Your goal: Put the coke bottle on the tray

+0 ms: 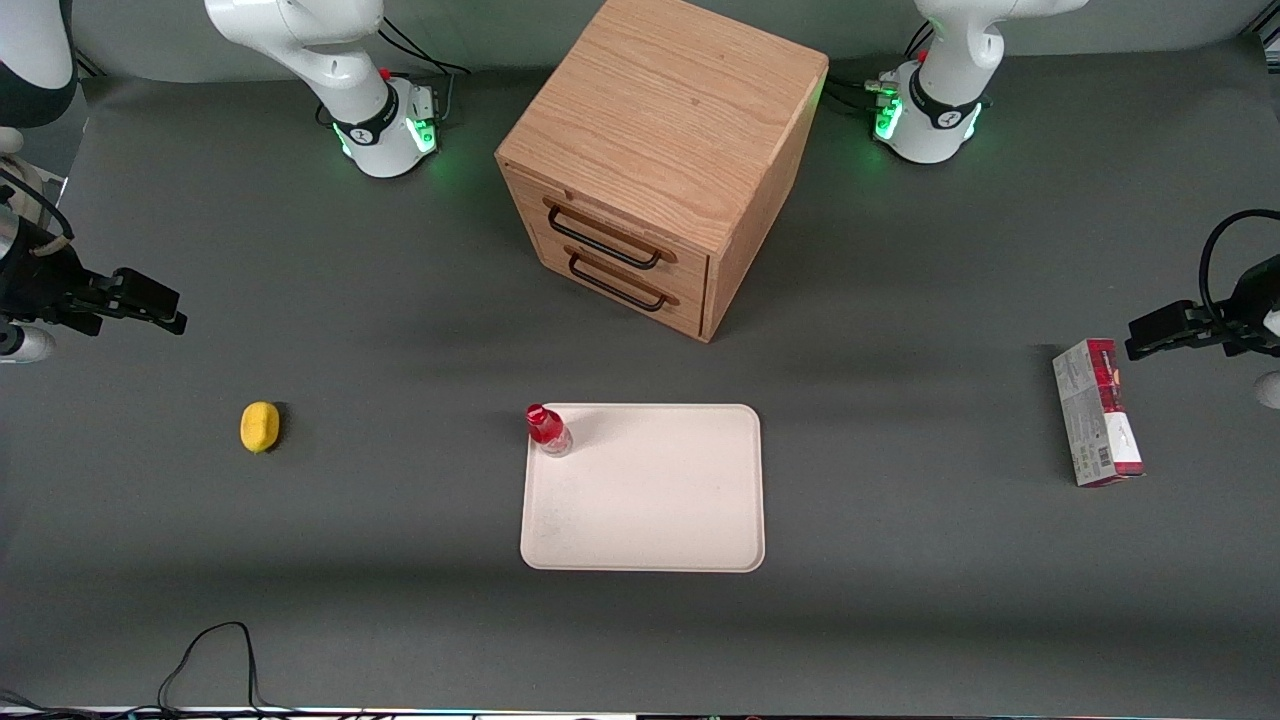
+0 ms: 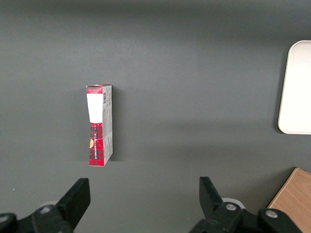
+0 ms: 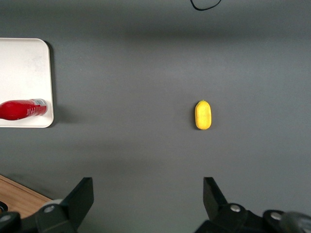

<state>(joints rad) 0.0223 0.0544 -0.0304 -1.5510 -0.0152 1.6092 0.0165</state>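
The coke bottle (image 1: 547, 430) (image 3: 23, 109), red with a red cap and a clear base, stands upright on the cream tray (image 1: 650, 510) (image 3: 22, 63), at the tray corner nearest the cabinet and toward the working arm's end. My gripper (image 1: 150, 305) (image 3: 148, 187) hangs open and empty above bare mat at the working arm's end of the table, well away from the tray. Nothing lies between its fingers (image 3: 80, 194).
A yellow lemon-like object (image 1: 260, 427) (image 3: 203, 115) lies on the mat between my gripper and the tray. A wooden two-drawer cabinet (image 1: 660, 160) stands farther from the front camera than the tray. A red-and-grey carton (image 1: 1097, 412) (image 2: 99, 124) lies toward the parked arm's end.
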